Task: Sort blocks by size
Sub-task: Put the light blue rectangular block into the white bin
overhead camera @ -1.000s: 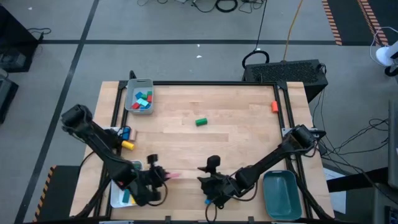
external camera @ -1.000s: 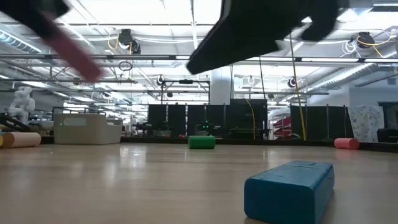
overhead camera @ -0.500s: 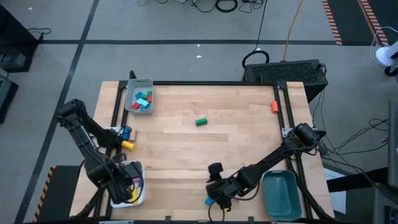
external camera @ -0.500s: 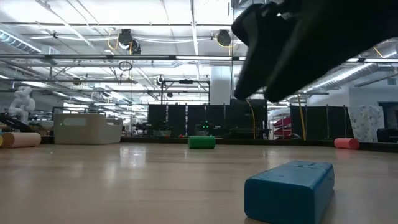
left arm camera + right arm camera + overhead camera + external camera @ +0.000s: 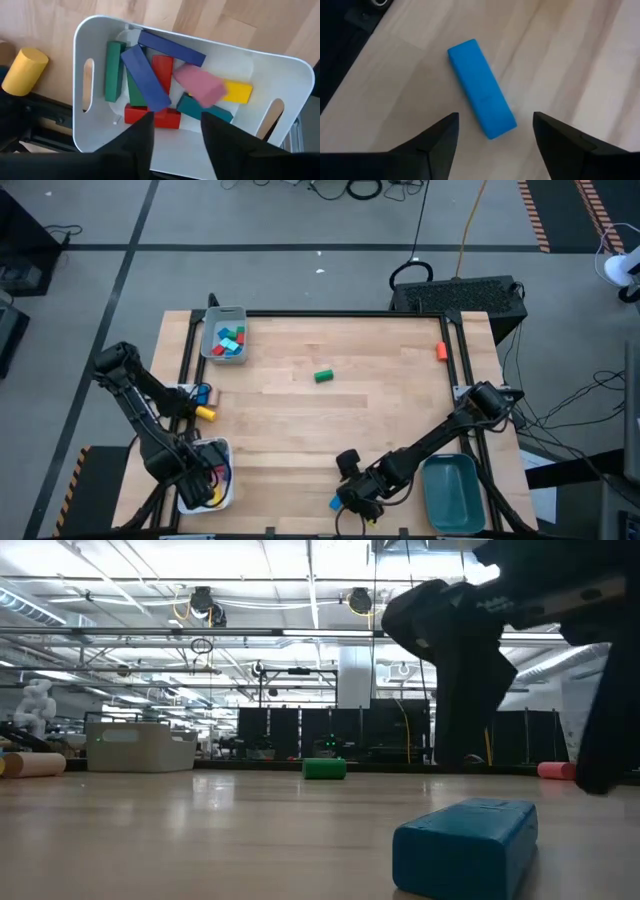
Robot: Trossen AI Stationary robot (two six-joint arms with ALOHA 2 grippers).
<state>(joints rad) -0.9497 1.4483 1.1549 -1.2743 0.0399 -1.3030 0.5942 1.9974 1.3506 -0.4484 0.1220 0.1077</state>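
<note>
My left gripper (image 5: 176,131) stands open, pointing down over the white tray (image 5: 280,65) at the table's near left (image 5: 224,448). A pink block (image 5: 199,85) is in the tray below the fingers, clear of them, on top of blue, green, red, yellow and teal bars. My right gripper (image 5: 494,131) is open near the table's near edge (image 5: 345,495). It slants down over a blue bar (image 5: 481,89), which lies flat on the wood (image 5: 465,845). Its fingers stand above the bar on either side without touching it.
A grey tray (image 5: 212,348) with small blocks stands at the far left, and a teal tray (image 5: 452,490) at the near right. A green cylinder (image 5: 322,376) lies mid-table, an orange block (image 5: 441,351) at the far right, and a yellow cylinder (image 5: 205,412) at the left edge.
My left gripper has carried the pink block from the near middle toward the table's left edge, over the white tray. It has tipped to point down and let go, and the block is now in the tray. My right gripper has tipped downward over the blue bar, which has stayed put.
</note>
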